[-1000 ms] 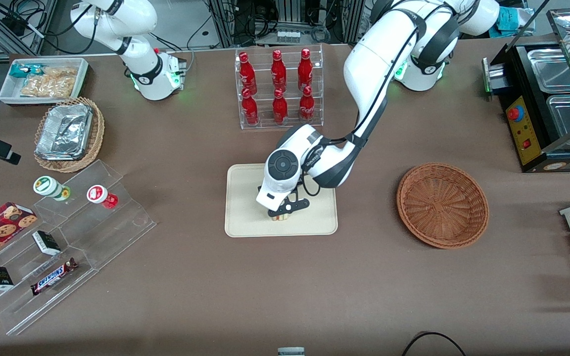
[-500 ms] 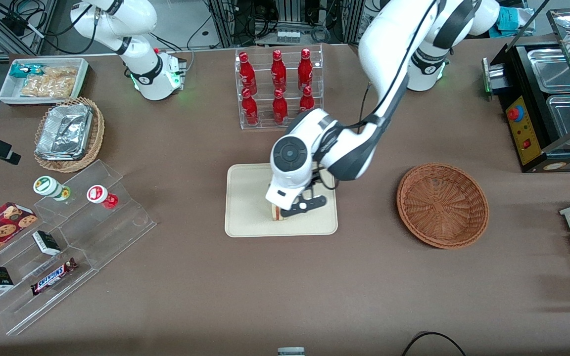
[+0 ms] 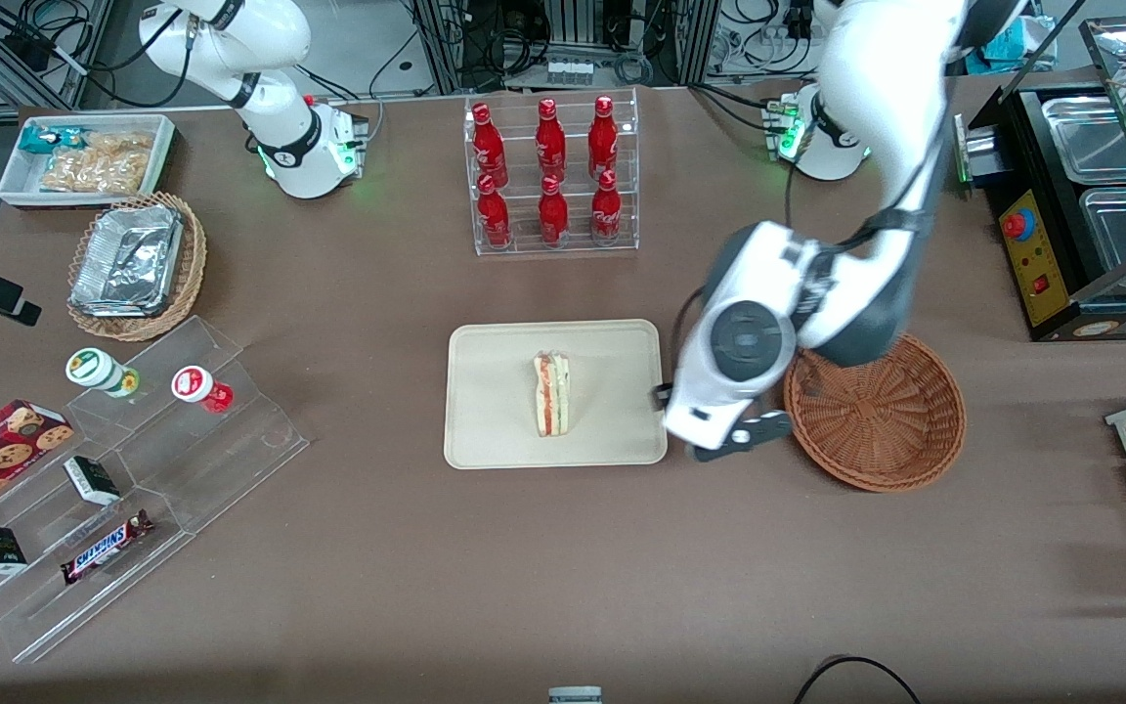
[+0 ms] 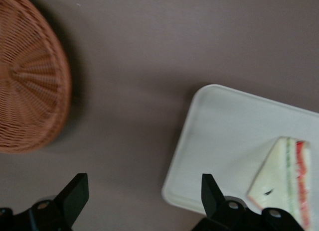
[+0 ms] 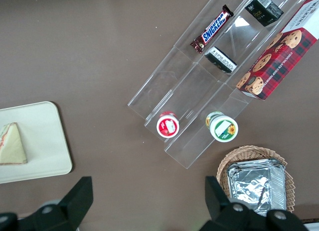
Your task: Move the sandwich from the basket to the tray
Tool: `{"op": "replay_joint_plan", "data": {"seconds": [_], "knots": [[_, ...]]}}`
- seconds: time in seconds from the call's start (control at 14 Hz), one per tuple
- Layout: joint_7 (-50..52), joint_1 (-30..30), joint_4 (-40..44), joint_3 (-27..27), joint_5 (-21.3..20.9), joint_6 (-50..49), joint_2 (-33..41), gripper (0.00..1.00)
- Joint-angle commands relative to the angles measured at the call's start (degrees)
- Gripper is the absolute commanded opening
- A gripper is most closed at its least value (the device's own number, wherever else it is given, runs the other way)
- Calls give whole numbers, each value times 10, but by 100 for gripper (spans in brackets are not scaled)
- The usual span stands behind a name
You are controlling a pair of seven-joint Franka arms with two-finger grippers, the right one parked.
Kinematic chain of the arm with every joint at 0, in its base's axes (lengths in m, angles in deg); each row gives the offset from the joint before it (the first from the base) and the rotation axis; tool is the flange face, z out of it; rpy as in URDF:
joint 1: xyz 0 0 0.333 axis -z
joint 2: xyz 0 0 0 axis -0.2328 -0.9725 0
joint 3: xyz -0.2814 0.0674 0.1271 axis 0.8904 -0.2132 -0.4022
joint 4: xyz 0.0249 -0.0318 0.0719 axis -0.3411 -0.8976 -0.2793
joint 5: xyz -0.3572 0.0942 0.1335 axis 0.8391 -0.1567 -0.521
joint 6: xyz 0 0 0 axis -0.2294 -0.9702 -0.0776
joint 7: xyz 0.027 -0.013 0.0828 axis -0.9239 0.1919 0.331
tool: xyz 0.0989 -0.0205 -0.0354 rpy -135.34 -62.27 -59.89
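The sandwich (image 3: 551,394), a pale wedge with red and green layers along its edge, lies alone near the middle of the cream tray (image 3: 495,430). In the left wrist view the sandwich (image 4: 284,176) rests on the tray (image 4: 224,136), beside one finger and apart from it. My left gripper (image 4: 142,196) hangs open over bare brown table between the tray and the reddish-brown wicker basket (image 4: 30,86), holding nothing. Seen from the front, the gripper (image 3: 725,450) is above the gap between the tray's edge and the basket (image 3: 890,430), whose bowl holds nothing that shows.
A clear rack of red bottles (image 3: 551,176) stands farther from the front camera than the tray. Toward the parked arm's end are a stepped acrylic stand (image 3: 162,460) with snacks, a tan basket of foil containers (image 3: 138,264) and a white bin (image 3: 84,156). A black machine (image 3: 1061,225) stands at the working arm's end.
The gripper was down on the tray around the sandwich. It has let go, risen and swung sideways toward the basket, leaving the sandwich lying on the tray.
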Motion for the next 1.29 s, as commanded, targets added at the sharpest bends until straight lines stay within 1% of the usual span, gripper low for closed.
{"op": "replay_joint_plan", "data": {"seconds": [0.0, 0.14, 0.43, 0.57, 0.71, 0.86, 1.0, 1.21], "knots": [[-102, -41, -145, 6, 8, -5, 139, 100], [-163, -80, -166, 5, 8, -43, 181, 100], [-265, -137, -161, 4, 6, -123, 238, 100], [-308, -158, -162, 3, -5, -145, 264, 100], [-328, -181, -161, 4, -22, -150, 289, 100], [-363, -225, -156, 12, -37, -148, 310, 100], [-416, -271, -123, 19, -38, -150, 311, 100], [-429, -319, -110, 24, -31, -155, 317, 100]]}}
